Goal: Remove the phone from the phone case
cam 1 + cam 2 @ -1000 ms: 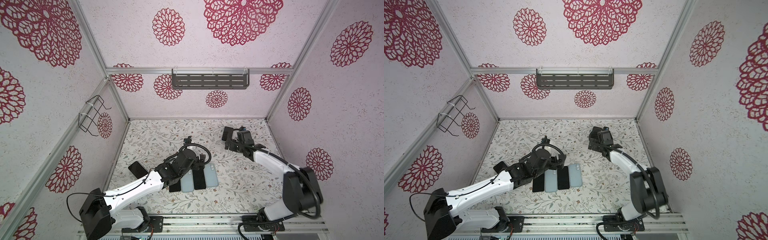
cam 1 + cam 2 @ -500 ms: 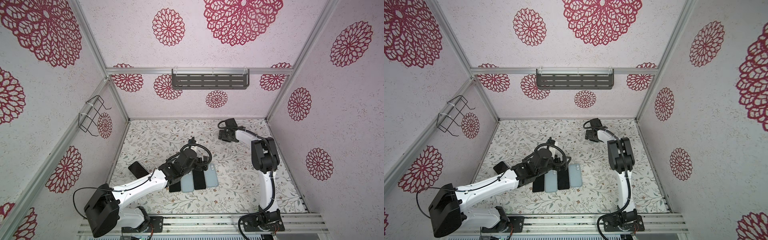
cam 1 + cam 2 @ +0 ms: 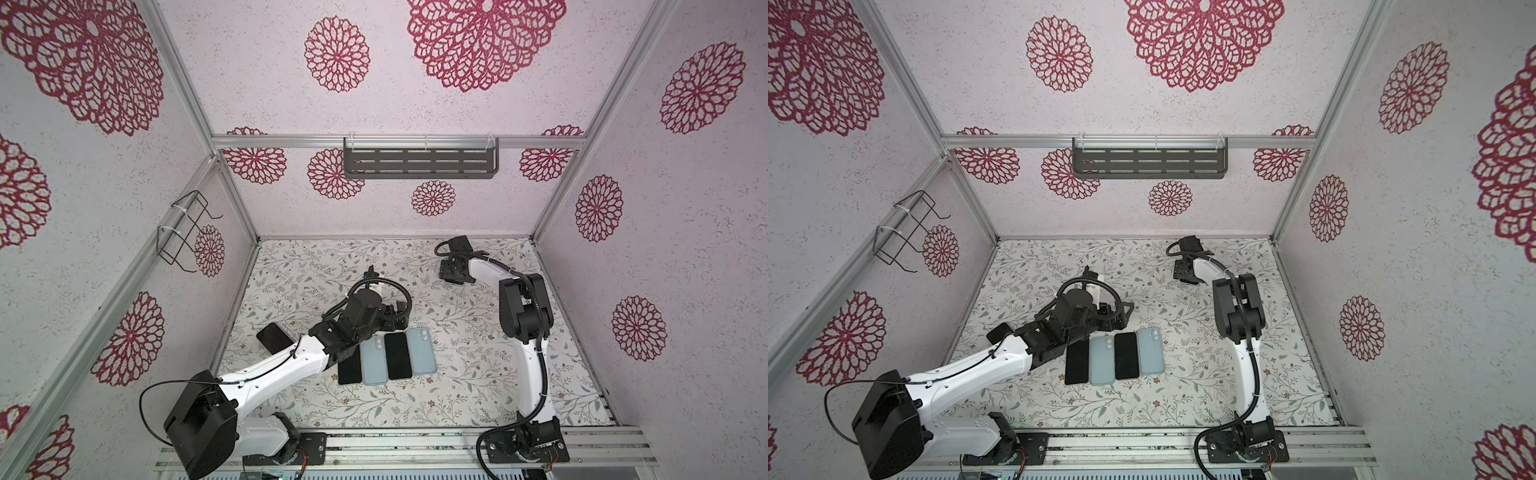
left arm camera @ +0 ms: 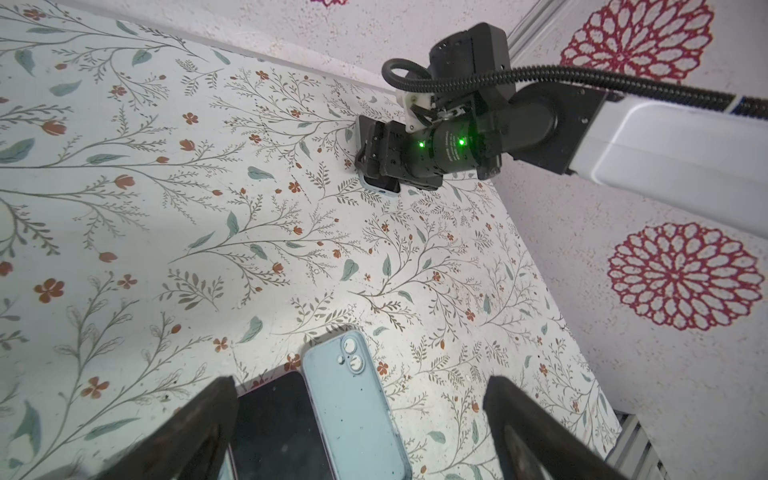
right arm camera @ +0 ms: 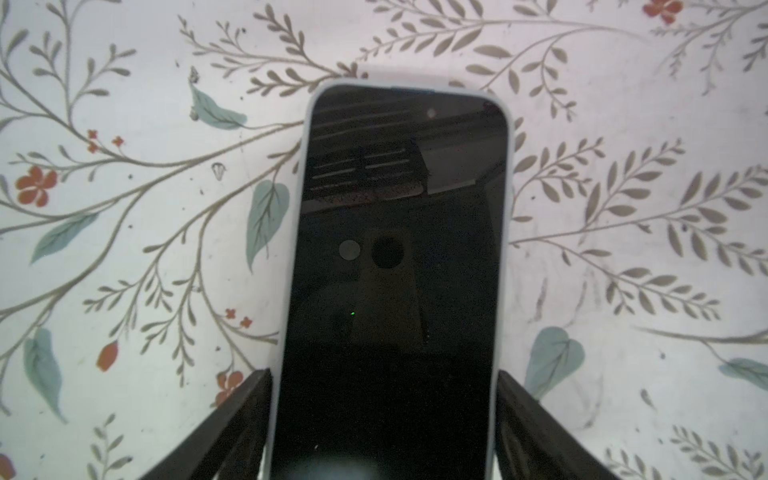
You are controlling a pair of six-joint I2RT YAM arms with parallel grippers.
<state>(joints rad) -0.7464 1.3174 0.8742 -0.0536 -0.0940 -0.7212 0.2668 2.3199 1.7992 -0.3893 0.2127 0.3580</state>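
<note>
Lying flat between the fingers [image 5: 232,424] of the right tool [image 5: 384,374] — the cased phone [image 5: 399,208], edges against both — grip unclear.

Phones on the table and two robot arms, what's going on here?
The robot is meant to get a phone out of its case. At the far end of the table, the right gripper straddles a cased phone lying screen up; whether it grips yet, I cannot tell. The left gripper hangs open over a row of four: two black phones and two pale blue backs. A fifth phone lies near the left wall.
</note>
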